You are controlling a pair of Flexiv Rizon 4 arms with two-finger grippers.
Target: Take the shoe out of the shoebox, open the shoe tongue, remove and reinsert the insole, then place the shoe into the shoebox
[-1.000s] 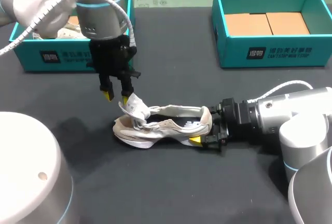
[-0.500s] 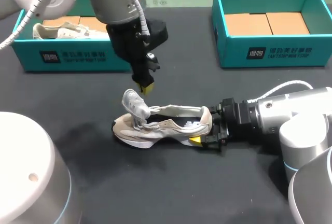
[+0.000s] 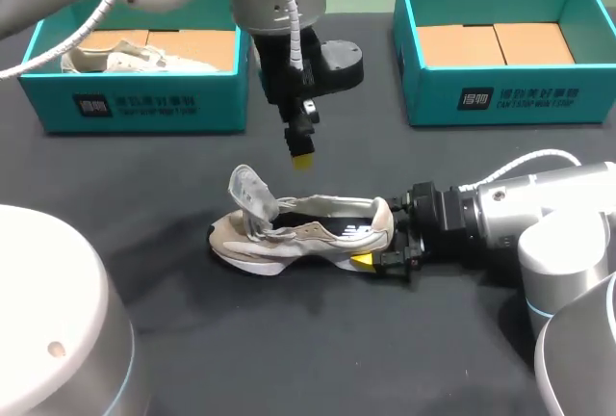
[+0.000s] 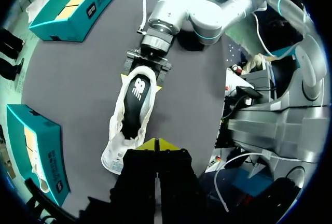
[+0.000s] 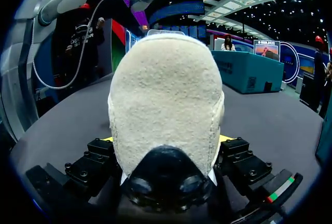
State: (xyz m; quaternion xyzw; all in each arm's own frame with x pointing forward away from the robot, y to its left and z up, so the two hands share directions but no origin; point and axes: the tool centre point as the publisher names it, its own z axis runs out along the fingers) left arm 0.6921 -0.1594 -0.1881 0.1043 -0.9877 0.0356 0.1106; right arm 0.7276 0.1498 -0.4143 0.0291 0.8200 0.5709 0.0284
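sneaker [image 3: 308, 235] sits on its sole on the dark table [image 3: 318, 349], outside both boxes, toe toward the robot's left, heel toward its right. right gripper [image 3: 381, 241] comes in low and level from the right and is clamped on the heel, one finger on each side. from the head view only the near yellow tip shows, against the sole edge; the far one is hidden behind the shoe. right wrist view is mostly the fuzzy heel, wedged between the finger bases with a sliver of yellow at each flank. tongue [image 3: 250, 191] is pulled up and stands leaning toward the toe, with loose laces under it. dark insole [image 4: 136, 105] is seated inside the sneaker, seen through the collar from the left wrist view. left gripper [image 3: 302, 156] hangs in the air above the sneaker, fingers pointing down, clear of it. its two yellow tips are pressed together with nothing between them. left shoebox [image 3: 58, 108], teal, is at the far left of the table and holds a second pale shoe [image 3: 125, 56] on a cardboard floor. right shoebox [image 3: 500, 103], same teal, is at the far right and shows only brown cardboard panels [image 3: 496, 45] inside. both boxes are well apart from the sneaker.
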